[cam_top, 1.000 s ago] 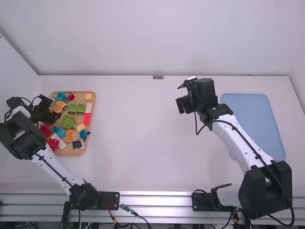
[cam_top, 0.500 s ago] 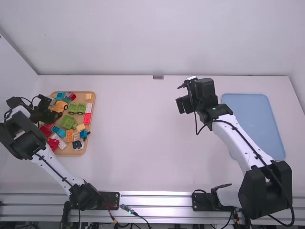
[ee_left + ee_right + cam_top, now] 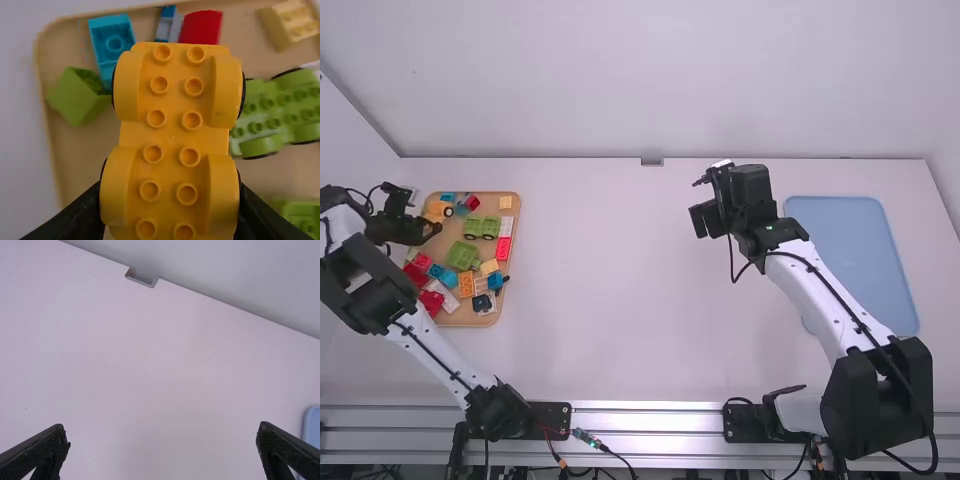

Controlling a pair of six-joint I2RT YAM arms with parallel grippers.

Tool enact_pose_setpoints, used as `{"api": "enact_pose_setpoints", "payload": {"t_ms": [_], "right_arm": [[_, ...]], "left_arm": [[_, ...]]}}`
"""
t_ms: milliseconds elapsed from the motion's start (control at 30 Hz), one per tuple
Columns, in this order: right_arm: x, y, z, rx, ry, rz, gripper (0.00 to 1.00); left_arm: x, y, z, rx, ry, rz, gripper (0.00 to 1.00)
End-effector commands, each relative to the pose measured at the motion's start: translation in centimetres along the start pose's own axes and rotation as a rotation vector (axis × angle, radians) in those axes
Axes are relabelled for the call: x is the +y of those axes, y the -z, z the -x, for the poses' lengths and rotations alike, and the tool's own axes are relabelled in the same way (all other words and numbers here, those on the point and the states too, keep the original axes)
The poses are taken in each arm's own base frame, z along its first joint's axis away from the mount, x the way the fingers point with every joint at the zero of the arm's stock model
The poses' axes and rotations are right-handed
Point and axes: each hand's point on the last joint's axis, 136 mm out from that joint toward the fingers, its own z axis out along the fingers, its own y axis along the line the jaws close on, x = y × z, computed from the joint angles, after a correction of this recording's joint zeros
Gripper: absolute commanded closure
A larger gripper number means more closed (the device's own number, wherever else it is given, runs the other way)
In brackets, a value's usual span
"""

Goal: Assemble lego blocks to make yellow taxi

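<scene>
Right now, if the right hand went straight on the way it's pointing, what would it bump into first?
Probably the white table. The right hand seems to point down at it, and I see nothing in between. How far off it is, I can't tell.

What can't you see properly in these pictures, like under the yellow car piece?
- Left wrist view: the yellow car piece's underside, because it faces away from the camera.
- Left wrist view: the tips of the left gripper, behind that piece.
- High view: part of the blue tray, under the right arm.
- Right wrist view: most of that tray, cut off by the edge.
</scene>
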Motion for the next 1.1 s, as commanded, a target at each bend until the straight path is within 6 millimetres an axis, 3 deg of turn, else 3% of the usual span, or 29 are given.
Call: {"api": "enact_pose_setpoints", "payload": {"t_ms": [0, 167, 233, 500, 567, 600, 667, 733, 767, 867, 900, 1000, 1067], "right_arm": [[-0.3, 0.3, 1.1, -0.024, -0.002, -0.004, 0.01], [-0.3, 0.3, 1.1, -0.024, -0.003, -0.004, 0.01], [-0.3, 0.3, 1.1, -0.023, -0.002, -0.004, 0.01], [-0.5, 0.3, 0.6, -0.002, 0.018, -0.018, 0.01], [-0.8, 0.3, 0.5, 0.004, 0.016, -0.034, 0.01], [-0.8, 0.3, 0.5, 0.004, 0.016, -0.034, 0.01], [-0.7, 0.3, 0.5, 0.002, 0.016, -0.027, 0.01], [-1.1, 0.3, 0.4, 0.005, 0.009, -0.034, 0.01], [-1.2, 0.3, 0.3, 0.006, 0.007, -0.036, 0.01], [-2.0, 0.3, -0.3, 0.028, -0.013, -0.041, 0.01], [-2.0, 0.3, -0.4, 0.030, -0.014, -0.040, 0.01], [-2.2, 0.3, -1.0, 0.046, -0.026, -0.004, 0.01], [-2.4, 0.4, -1.2, 0.048, -0.039, 0.010, 0.01]], "left_arm": [[-2.3, 1.6, 3.4, -0.095, -0.072, -0.072, 0.66], [-6.4, 2.3, 4.9, -0.064, -0.179, -0.134, 0.73], [-9.2, 1.8, 5.9, -0.065, -0.252, -0.166, 0.75], [-16.9, -0.1, 8.2, -0.071, -0.447, -0.127, 0.77], [-20.3, -0.7, 7.8, -0.042, -0.539, -0.113, 0.77], [-20.5, -0.7, 7.8, -0.040, -0.546, -0.114, 0.77], [-24.4, -0.9, 7.0, -0.034, -0.652, -0.158, 0.79], [-29.5, -0.8, 5.7, -0.056, -0.789, -0.262, 0.82], [-30.3, -0.8, 5.5, -0.063, -0.805, -0.280, 0.82], [-36.6, -0.6, 3.5, -0.099, -0.929, -0.424, 0.79], [-36.8, -0.6, 3.4, -0.099, -0.933, -0.428, 0.79], [-40.6, -1.9, 1.3, -0.057, -1.018, -0.482, 0.82], [-42.0, -2.5, 0.4, -0.040, -1.055, -0.496, 0.84]]}}
